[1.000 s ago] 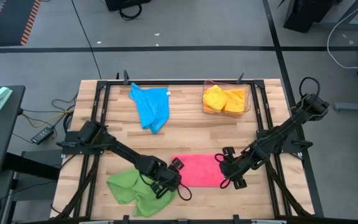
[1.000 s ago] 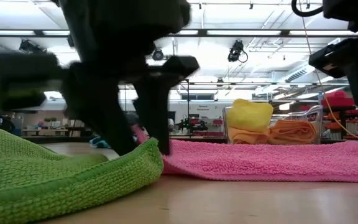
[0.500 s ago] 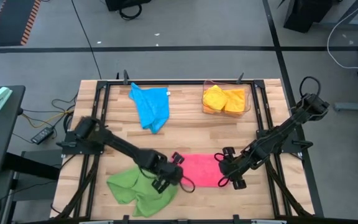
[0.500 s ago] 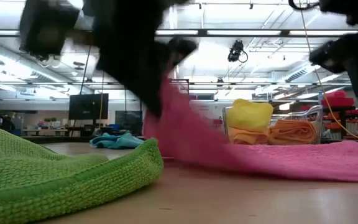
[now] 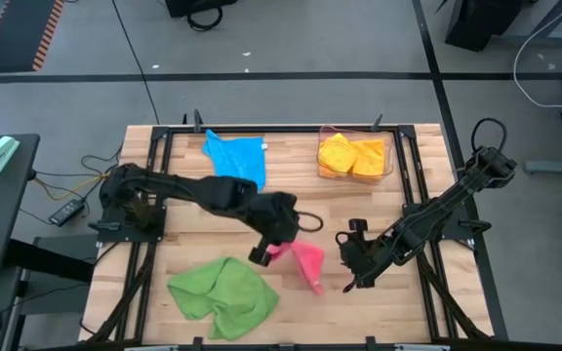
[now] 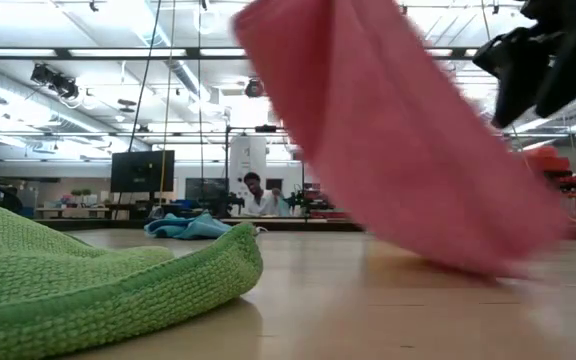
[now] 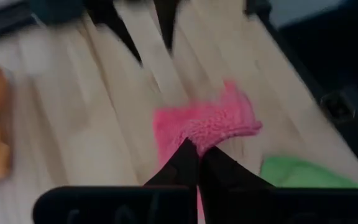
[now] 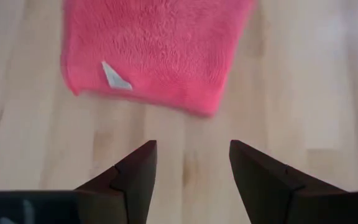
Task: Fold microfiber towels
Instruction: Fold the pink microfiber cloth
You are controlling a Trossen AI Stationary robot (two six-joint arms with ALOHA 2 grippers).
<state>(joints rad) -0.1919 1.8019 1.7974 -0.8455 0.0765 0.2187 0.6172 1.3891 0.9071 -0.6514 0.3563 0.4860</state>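
Note:
The pink towel (image 5: 305,263) hangs in a slanting sheet near the table's middle, held by my left gripper (image 5: 273,250), which is shut on its upper end. In the low view the pink towel (image 6: 398,140) fills the picture's upper right. My right gripper (image 5: 351,265) stands open just to the right of the towel and touches nothing; its wrist view shows the pink towel (image 8: 160,50) with a small white tag beyond the open fingers. A green towel (image 5: 222,297) lies crumpled at the near left, and a blue towel (image 5: 237,166) lies at the far middle. My left gripper pinches a bunched edge of the pink towel (image 7: 213,130) between its two shut fingers, which slant down from the far left. The towel hangs slack below the fingers, and its lower end (image 5: 315,283) reaches down to the table; whether it rests there I cannot tell.
A clear bin (image 5: 390,161) at the far right holds yellow and orange towels (image 5: 351,154). Black frame rails (image 5: 159,195) run along the table's left and right sides. Bare wood shows between the blue towel and the pink one.
My left gripper has shut on the pink towel's left end, then risen and gone toward the table's far edge and right. The towel, flat on the table before, is lifted at its left end and now hangs slanting and bunched, its right end low.

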